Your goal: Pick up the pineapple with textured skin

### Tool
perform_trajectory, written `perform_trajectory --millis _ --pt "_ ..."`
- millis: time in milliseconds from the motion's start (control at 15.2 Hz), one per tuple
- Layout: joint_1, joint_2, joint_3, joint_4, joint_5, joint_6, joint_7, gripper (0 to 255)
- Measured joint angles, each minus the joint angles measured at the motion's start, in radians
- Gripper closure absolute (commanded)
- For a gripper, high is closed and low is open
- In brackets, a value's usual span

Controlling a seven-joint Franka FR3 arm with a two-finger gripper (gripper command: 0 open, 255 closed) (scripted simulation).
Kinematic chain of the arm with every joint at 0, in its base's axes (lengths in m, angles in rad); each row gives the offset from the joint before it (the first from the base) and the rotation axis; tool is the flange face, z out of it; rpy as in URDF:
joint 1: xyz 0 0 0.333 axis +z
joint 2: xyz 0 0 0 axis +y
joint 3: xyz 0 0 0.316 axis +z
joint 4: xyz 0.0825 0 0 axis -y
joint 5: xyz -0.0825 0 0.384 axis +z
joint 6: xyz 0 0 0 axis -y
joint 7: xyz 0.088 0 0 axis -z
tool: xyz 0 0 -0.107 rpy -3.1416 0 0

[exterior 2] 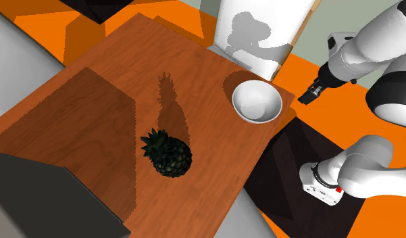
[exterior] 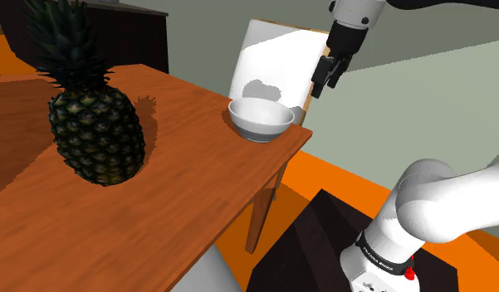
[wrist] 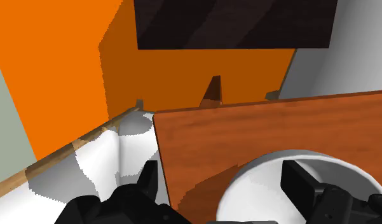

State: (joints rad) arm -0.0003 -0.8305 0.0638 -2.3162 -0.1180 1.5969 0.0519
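The pineapple [exterior: 98,133] stands upright on the wooden table [exterior: 189,191], dark green-brown with bumpy skin and a tall spiky crown. From overhead in the second exterior view, the pineapple [exterior 2: 171,157] sits near the middle of the table [exterior 2: 86,115]. My gripper [exterior: 325,85] hangs in the air past the table's corner, above and beside a white bowl [exterior: 261,119], far from the fruit. In the wrist view the gripper [wrist: 226,184] is open, its black fingers [wrist: 151,179] apart and holding nothing, with the bowl [wrist: 262,181] and table corner [wrist: 246,127] below.
A white chair [exterior: 276,58] stands against the table's end behind the bowl, close to the gripper [exterior 2: 307,97]. The bowl [exterior 2: 257,101] sits at the table corner nearest the arm. The dark stand [exterior: 310,249] is on an orange floor [exterior 2: 309,74].
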Motion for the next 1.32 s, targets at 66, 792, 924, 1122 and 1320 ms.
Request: perform_trajectory --millis 66,792,924,1122,1320 --pt "0.0 0.0 0.0 0.0 0.0 0.0 0.0 0" --pt "0.068 0.181 0.13 0.152 0.106 0.106 0.102 0" --pt "0.078 0.224 0.156 0.196 0.12 0.122 0.121 0" --pt "0.091 0.295 0.201 0.268 0.133 0.149 0.156 0" --pt "0.099 0.363 0.238 0.346 0.138 0.166 0.18 0"
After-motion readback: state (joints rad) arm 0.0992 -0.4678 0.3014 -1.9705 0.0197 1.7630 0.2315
